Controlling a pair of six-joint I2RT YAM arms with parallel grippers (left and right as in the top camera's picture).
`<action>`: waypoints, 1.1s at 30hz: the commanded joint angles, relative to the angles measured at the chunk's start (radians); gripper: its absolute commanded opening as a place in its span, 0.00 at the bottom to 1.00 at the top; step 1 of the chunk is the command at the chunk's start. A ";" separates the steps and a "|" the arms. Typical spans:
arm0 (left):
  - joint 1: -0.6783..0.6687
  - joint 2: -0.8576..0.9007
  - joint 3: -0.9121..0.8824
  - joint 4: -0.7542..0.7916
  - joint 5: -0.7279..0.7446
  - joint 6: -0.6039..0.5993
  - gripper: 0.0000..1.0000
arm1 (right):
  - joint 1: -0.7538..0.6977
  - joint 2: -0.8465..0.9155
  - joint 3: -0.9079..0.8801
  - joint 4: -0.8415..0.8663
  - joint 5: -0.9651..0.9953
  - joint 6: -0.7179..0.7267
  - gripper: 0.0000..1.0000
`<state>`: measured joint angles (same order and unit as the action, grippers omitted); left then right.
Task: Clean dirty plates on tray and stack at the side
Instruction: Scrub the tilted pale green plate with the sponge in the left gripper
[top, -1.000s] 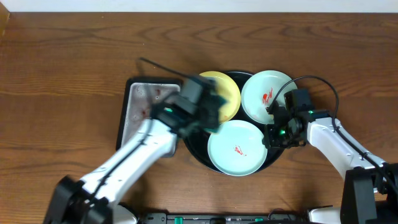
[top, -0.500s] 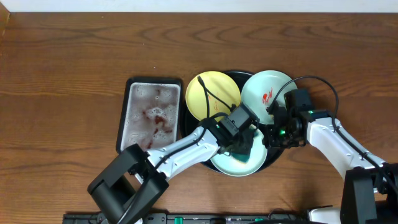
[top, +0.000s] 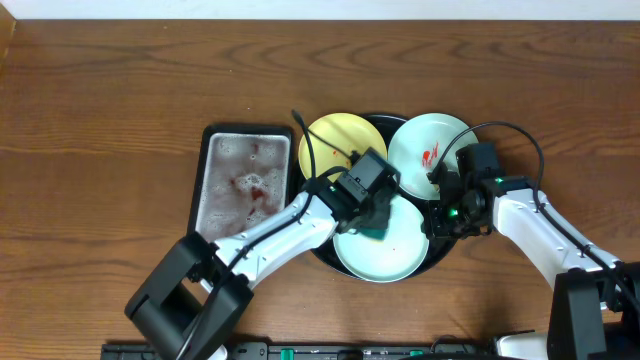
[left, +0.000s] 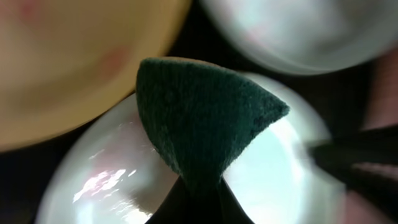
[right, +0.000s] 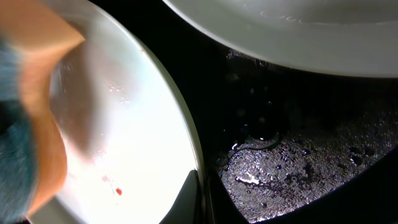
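The round black tray holds three plates: a pale yellow plate at the back left, a mint-green plate with a red smear at the back right, and a mint-green plate at the front. My left gripper is shut on a dark green sponge pressed on the front plate. My right gripper is shut on that plate's right rim; small red specks remain on the plate.
A rectangular grey metal tray with foamy, reddish water lies left of the black tray. The black tray's wet floor shows in the right wrist view. Brown wooden table all around.
My left arm swung from the grey tray over to the front mint plate with the sponge, then drew it back toward the plate's upper left. The red smear there has gone. The right arm stayed still.
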<state>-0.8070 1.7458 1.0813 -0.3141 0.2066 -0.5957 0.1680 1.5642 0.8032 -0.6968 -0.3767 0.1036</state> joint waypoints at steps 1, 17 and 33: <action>-0.048 -0.026 0.001 0.034 0.043 -0.027 0.07 | 0.004 0.006 0.011 0.000 -0.008 0.015 0.01; -0.106 0.065 0.000 -0.141 -0.193 -0.058 0.07 | 0.004 0.006 0.011 -0.002 -0.008 0.015 0.01; -0.043 -0.051 0.010 -0.061 -0.135 -0.037 0.07 | 0.004 0.006 0.011 -0.003 -0.008 0.015 0.01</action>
<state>-0.8242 1.6863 1.0889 -0.3733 0.0544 -0.6064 0.1684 1.5646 0.8032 -0.6971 -0.3805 0.1070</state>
